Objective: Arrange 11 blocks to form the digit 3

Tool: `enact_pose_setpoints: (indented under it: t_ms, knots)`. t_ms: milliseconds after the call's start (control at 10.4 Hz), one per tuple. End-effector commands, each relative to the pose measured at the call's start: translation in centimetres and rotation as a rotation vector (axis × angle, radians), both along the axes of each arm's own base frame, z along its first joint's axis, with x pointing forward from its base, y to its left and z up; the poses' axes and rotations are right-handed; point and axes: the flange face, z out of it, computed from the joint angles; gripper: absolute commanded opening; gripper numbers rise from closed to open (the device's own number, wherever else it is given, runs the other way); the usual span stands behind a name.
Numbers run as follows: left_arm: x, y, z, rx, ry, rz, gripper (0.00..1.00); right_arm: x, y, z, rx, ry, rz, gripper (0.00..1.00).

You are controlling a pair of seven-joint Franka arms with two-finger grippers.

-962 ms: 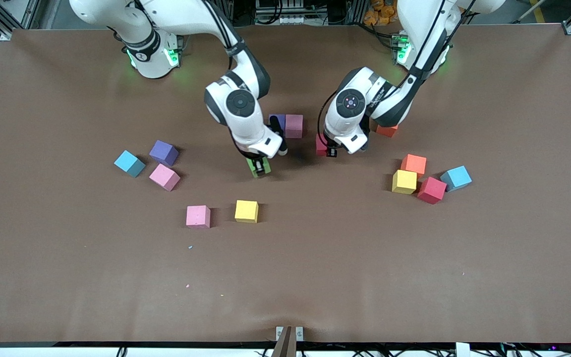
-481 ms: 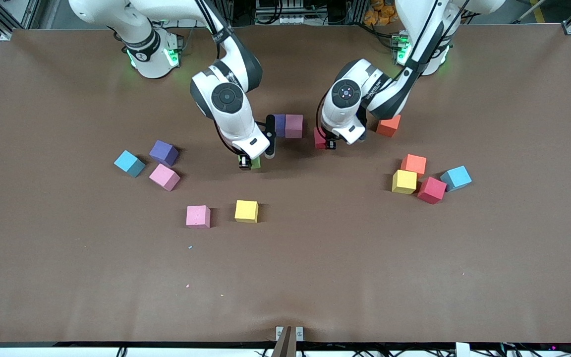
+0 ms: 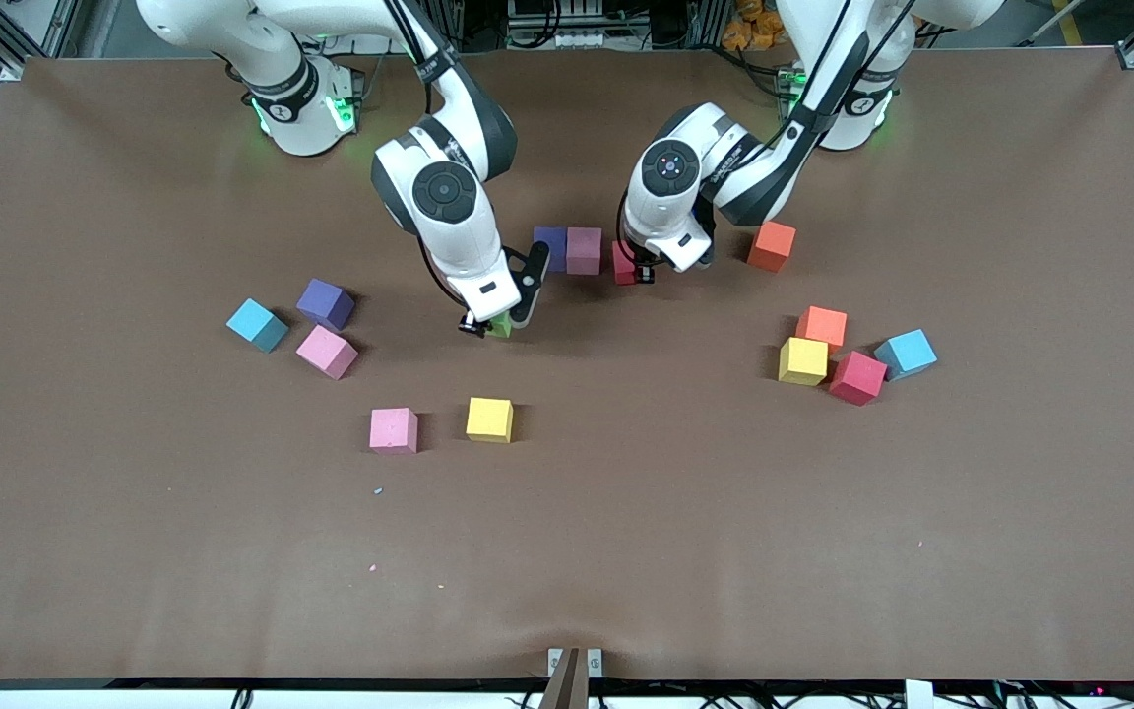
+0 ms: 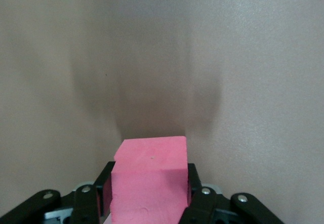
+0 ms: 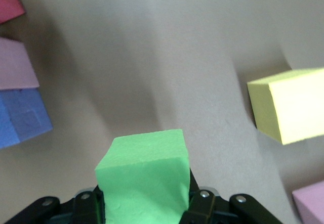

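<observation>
Right gripper point(image 3: 484, 325) pinches a small matte green foam cube point(image 5: 144, 171), up over bare brown table point(image 3: 626, 512) near a purple-and-mauve foam cube pair point(image 3: 568, 249) that sits touching. Left gripper point(image 3: 634, 273) is clamped on a matte red foam cube point(image 4: 149, 181), just beside the mauve end of that pair. Loose square-edged foam cubes lie scattered: yellow cube point(image 3: 489, 419) beside pink cube point(image 3: 394, 430), orange cube point(image 3: 772, 245) toward the left arm's end.

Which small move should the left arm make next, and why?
Probably lower the red block, shut in the left claw, against the pink block, which already touches the purple one, continuing that row.
</observation>
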Motion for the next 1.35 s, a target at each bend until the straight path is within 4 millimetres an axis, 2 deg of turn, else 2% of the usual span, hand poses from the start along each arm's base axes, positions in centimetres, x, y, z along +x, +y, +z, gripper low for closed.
enact_pose_setpoints:
  t_ms: [0,96,385,481,673,865,1058,1250]
  knots:
    - [-1.3,-0.6,0.4,-0.01,-0.019,-0.008,0.07,0.1,-0.7,0.7,0.002,-0.012,-0.258,0.01]
    - [-1.5,-0.6,0.4,-0.009,-0.018,-0.01,0.07,0.5,-0.7,0.7,0.003,-0.019,-0.375,0.01]
    - [-2.1,-1.0,0.2,-0.006,-0.015,-0.024,0.07,4.5,-4.5,1.9,0.007,-0.038,-0.603,0.01]
    - [-2.1,-0.9,0.1,-0.004,-0.014,-0.024,0.07,4.9,-4.8,1.5,0.004,-0.034,-0.681,0.01]
    - [-2.5,-1.2,0.1,-0.004,-0.014,-0.031,0.07,5.0,-3.6,0.6,-0.003,-0.032,-0.818,0.0]
    - [-2.6,-1.4,0.2,-0.009,-0.023,-0.041,0.07,2.8,-0.8,-0.8,-0.019,-0.031,-0.943,0.0]
    - [-2.6,-1.5,0.2,-0.01,-0.03,-0.048,0.07,2.5,-0.5,-1.0,-0.021,-0.027,-1.038,0.0]
    - [-2.5,-1.6,0.2,-0.015,-0.042,-0.056,0.08,1.0,1.5,-0.9,-0.019,-0.026,-1.165,0.0]
